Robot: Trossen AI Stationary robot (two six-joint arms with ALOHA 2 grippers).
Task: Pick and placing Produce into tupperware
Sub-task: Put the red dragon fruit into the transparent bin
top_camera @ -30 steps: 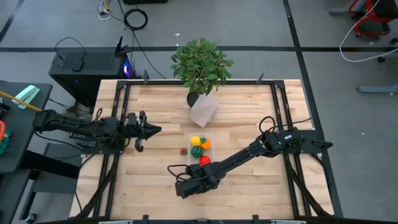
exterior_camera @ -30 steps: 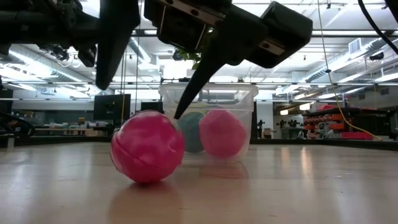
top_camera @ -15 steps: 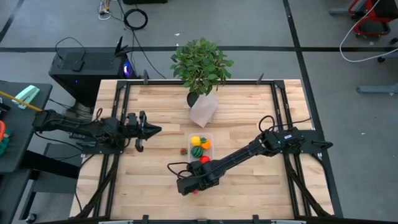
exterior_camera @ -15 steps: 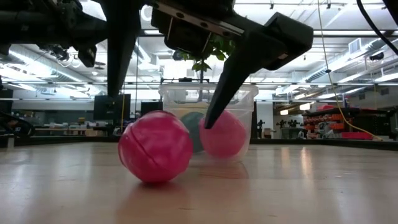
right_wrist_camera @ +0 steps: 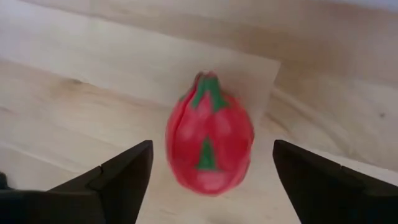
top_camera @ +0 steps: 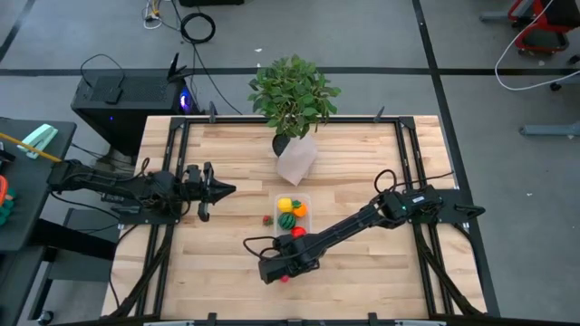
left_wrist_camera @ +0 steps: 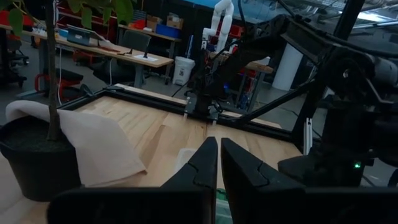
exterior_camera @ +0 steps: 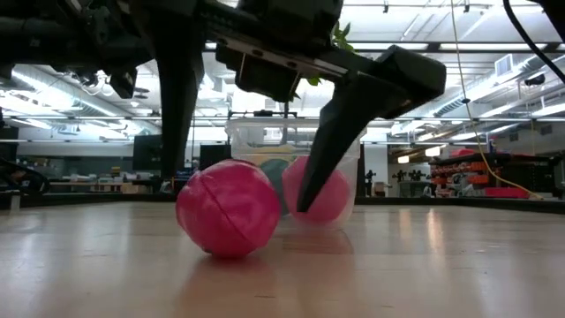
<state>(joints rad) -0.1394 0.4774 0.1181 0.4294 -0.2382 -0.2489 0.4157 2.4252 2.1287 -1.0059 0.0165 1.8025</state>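
Observation:
A pinkish-red toy fruit with green markings (right_wrist_camera: 209, 143) lies on the wood close to the table's near edge (top_camera: 285, 278) (exterior_camera: 228, 208). My right gripper (right_wrist_camera: 212, 146) is open and reaches down over it (top_camera: 284, 268). One finger stands on each side of the fruit, with a gap showing on both sides in the right wrist view. The clear tupperware tub (top_camera: 292, 201) (exterior_camera: 353, 132) stands just beyond and holds yellow, orange, striped green and red pieces. A small red piece (top_camera: 268, 218) lies on the table left of the tub. My left gripper (top_camera: 217, 189) (left_wrist_camera: 214, 163) waits shut at the table's left.
A leafy potted plant (top_camera: 292, 91) in a pale wrapped pot (top_camera: 295, 161) stands at the far edge, behind the tub. Black frame rails (top_camera: 172, 226) run along the table's sides. Bare wood lies to the right of the tub and near the left edge.
My right gripper has come down toward the table, and its fingers have dropped from above the pinkish-red fruit to either side of it. The fruit has rolled a little toward the table's right. My left arm has kept still.

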